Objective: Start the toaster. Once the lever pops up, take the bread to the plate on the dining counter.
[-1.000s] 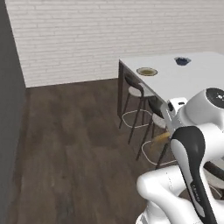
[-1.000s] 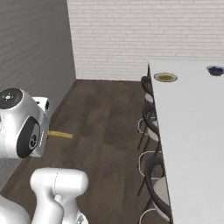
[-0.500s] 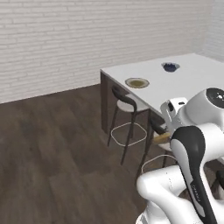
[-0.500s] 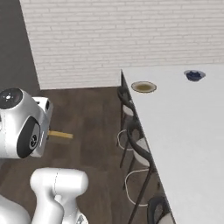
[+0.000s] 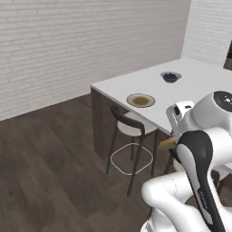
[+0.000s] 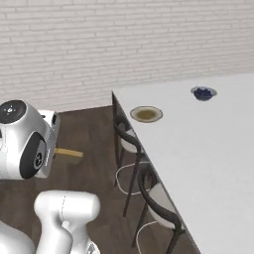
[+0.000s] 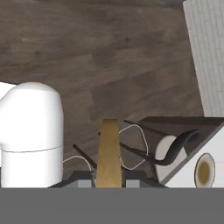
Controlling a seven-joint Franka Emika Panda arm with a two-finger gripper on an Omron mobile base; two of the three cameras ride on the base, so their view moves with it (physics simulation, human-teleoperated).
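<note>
- The gripper [image 7: 108, 183] is clamped on the bread [image 7: 108, 153], held edge-on between its fingertips and jutting straight out.
- Risk: the thin slice could slip or swing loose if the base turns sharply.
- The plate [image 5: 140, 100] sits near the dining counter [image 5: 199, 90] corner, well apart, beyond the stools [image 5: 132, 130].

Bar stools [image 5: 132, 131] line the dining counter [image 6: 208, 144] edge; its top is bare around the plate [image 6: 146, 114].

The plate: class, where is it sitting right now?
The plate lies near the corner of the white dining counter, above a dark stool, with the bowl of blue berries farther along the top.
</note>
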